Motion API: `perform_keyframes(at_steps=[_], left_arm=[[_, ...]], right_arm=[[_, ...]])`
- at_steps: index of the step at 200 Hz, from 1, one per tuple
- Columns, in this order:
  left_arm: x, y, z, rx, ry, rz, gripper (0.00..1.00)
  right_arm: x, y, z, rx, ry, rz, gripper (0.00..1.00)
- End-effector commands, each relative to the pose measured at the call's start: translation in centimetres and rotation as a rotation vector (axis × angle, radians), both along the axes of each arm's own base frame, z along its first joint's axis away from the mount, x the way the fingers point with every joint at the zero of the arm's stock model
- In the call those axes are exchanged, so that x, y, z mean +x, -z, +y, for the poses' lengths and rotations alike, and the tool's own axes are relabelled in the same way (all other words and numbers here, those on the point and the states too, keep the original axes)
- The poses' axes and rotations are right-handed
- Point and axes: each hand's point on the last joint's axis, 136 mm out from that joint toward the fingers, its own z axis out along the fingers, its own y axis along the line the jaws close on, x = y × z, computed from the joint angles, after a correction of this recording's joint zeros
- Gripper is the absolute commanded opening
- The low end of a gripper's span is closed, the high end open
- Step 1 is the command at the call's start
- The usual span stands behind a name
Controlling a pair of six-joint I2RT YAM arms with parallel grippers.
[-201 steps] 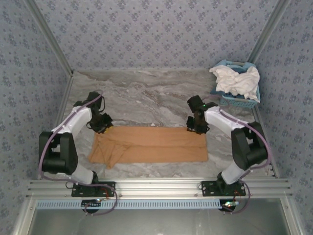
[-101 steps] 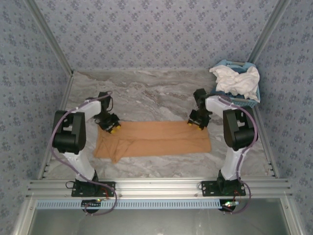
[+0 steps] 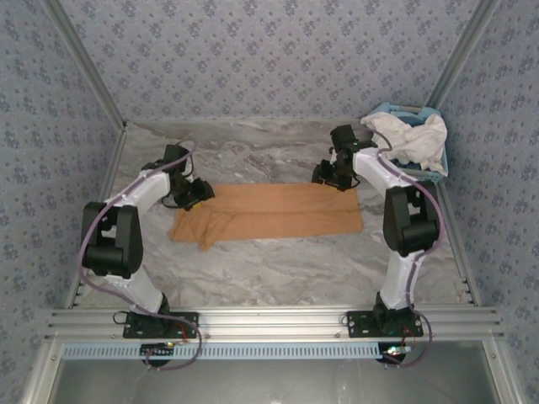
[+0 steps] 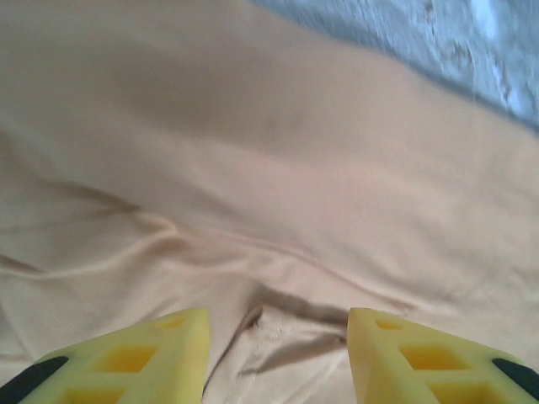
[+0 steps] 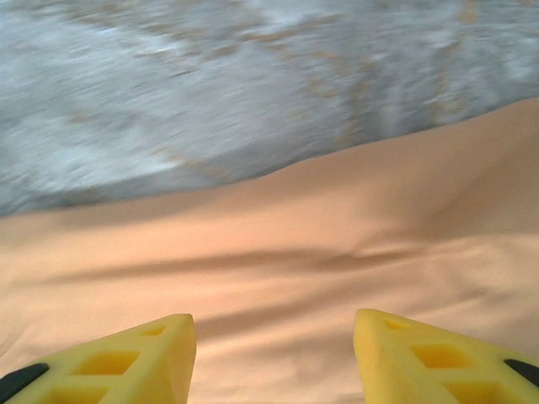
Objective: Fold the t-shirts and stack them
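Tan-orange t-shirt [image 3: 269,215] is lying as a long folded band on the marble tabletop [image 3: 253,160]. Left gripper [image 3: 200,193] and right gripper [image 3: 327,174] are hovering, open and empty, at its far corners; they should be pinching together, keeping edges level.

Folded t-shirt [image 3: 269,212]: on table [image 3: 253,156]. Left gripper [image 3: 200,194]: at its far-left corner. Right gripper [image 3: 324,175]: at its far-right corner. Basket [image 3: 414,175]: behind its right end, holding crumpled t-shirt [image 3: 413,139].
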Motion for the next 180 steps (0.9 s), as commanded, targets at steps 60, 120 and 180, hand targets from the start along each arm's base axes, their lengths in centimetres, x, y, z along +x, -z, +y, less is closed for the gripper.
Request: perform_keyframes(at_steps=[60, 120, 180], left_arm=[[-1.0, 3.4, -2.9, -0.115, 0.246, -0.007, 0.43], [-1.9, 4.1, -3.3, -0.104, 0.257, 0.014, 0.29], [-3.8, 2.2, -3.9, -0.064, 0.238, 0.023, 0.10]], right_arm=[[-5.6, -5.6, 4.5, 0.179, -0.075, -0.078, 0.55], [-7.0, -5.8, 4.5, 0.200, -0.059, -0.072, 0.55], [-7.5, -5.0, 4.4, 0.196, -0.061, -0.049, 0.53]])
